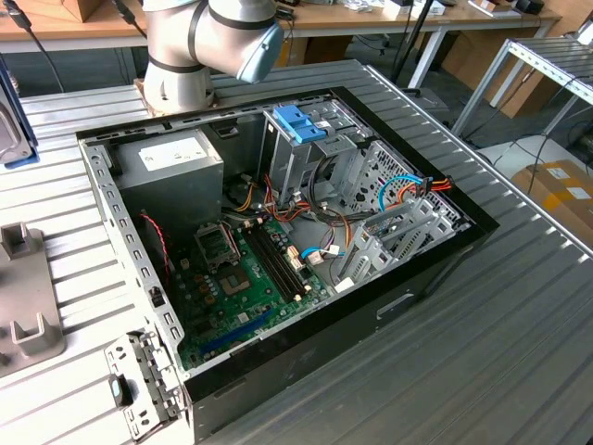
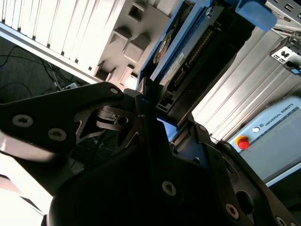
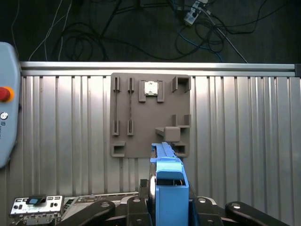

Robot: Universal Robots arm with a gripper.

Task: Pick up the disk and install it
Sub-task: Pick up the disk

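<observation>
The disk (image 3: 169,188) shows its bright blue end tab between my gripper's (image 3: 169,209) black fingers, hanging above the grey fixture plate (image 3: 150,117). In the second wrist view the disk (image 2: 188,56) has a dark body with a blue side rail, and the gripper (image 2: 150,113) is shut on its lower end. At the exterior view's left edge, a grey slab with a blue rim, apparently the disk (image 1: 9,134), hangs above the table.
The open computer case (image 1: 445,250) lies on the ribbed metal table, with a metal drive cage topped by a blue latch (image 1: 301,122), a power supply (image 1: 171,162) and a motherboard (image 1: 250,278). A pendant with a red button (image 3: 3,94) and a loose bracket (image 1: 139,380) lie nearby.
</observation>
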